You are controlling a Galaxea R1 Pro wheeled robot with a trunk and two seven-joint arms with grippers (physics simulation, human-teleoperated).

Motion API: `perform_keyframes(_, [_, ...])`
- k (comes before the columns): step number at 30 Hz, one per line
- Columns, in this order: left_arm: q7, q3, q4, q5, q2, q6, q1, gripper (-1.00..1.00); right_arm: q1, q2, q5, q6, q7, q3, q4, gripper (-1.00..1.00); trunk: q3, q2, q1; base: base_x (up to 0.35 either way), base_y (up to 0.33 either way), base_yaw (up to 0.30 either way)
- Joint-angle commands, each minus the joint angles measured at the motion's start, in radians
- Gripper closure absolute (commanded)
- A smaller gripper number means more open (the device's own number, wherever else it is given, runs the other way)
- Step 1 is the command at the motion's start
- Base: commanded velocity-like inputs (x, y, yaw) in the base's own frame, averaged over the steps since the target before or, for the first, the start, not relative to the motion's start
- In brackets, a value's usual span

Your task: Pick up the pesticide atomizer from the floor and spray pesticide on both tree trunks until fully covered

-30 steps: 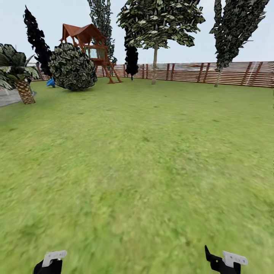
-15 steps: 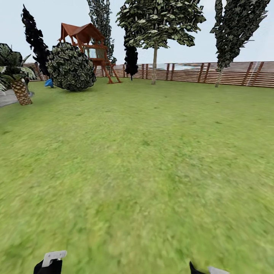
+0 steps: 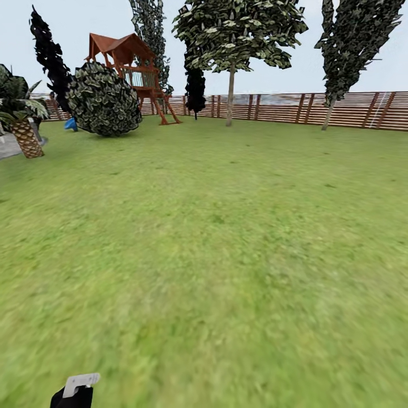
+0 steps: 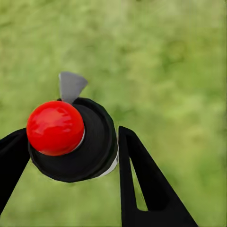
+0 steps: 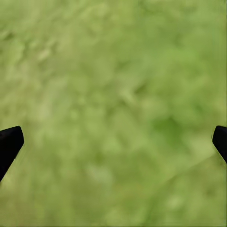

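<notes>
In the left wrist view my left gripper [image 4: 71, 142] is shut on the pesticide atomizer [image 4: 90, 146], a small black bottle with a red top, held above blurred grass. In the head view that gripper [image 3: 73, 392] sits at the bottom left edge. My right gripper [image 5: 113, 142] is open over bare grass, its black fingertips [image 5: 9, 142] far apart. Far ahead, by the fence, stands a tree [image 3: 238, 28] with a pale straight trunk [image 3: 230, 96]. A second tree [image 3: 354, 39] with a thin trunk [image 3: 327, 116] stands to its right.
Wide green lawn [image 3: 215, 238] stretches ahead to a brown slat fence [image 3: 283, 107]. At the far left are a wooden playhouse [image 3: 133, 68], a round bush [image 3: 105, 99], a short palm [image 3: 22, 124] and dark cypress-like trees [image 3: 195, 88].
My right gripper has sunk past the head view's bottom edge. The things at the left have drifted slightly left, so the camera has moved. The left gripper holds its place.
</notes>
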Motion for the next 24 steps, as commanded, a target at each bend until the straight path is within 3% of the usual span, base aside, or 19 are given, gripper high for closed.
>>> perform_keyframes(1, [0.000,0.000,0.000,0.000,0.000,0.000,0.000,1.00,0.000,0.000,0.000,0.000,0.000,0.000,0.000,-1.00,0.000,0.000,0.000,0.339,0.000,0.000])
perform_keyframes(24, [0.000,0.000,0.000,0.000,0.000,0.000,0.000,1.00,0.000,0.004,0.000,0.003,0.000,0.001,0.002,-1.00,0.000,0.000,0.000,0.298,-0.111,-0.017])
